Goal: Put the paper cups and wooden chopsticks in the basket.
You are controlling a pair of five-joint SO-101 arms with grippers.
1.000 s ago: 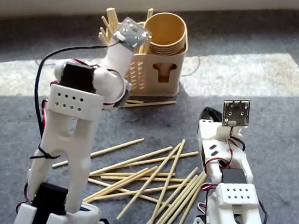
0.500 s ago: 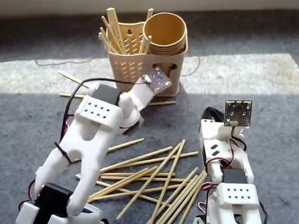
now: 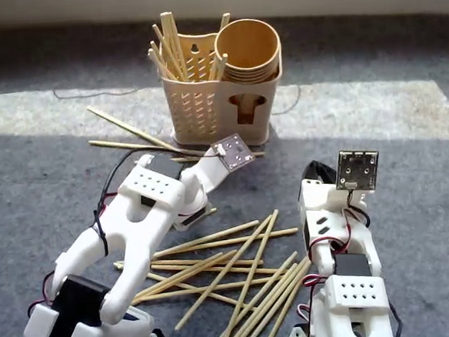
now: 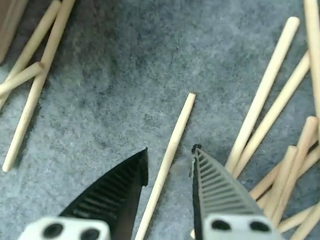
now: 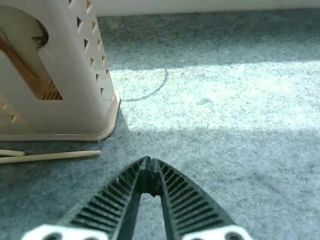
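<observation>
Down from the basket (image 3: pixel 194 113), the left pincer (image 4: pixel 170 149) now sits spread astride a loose chopstick (image 4: pixel 179 125); right pincer (image 5: pixel 150 165) pressed together; pickup pending

No words, numbers, labels or signs can be read anywhere, neither on the basket (image 3: pixel 197 112), nor on the paper cups (image 3: pixel 247 47), nor on the wooden chopsticks (image 4: pixel 172 145).

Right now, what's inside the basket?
The basket holds a stack of paper cups on one side and several wooden chopsticks standing on end beside them. Its walls hide the chopsticks' lower ends and most of the cup stack.
</observation>
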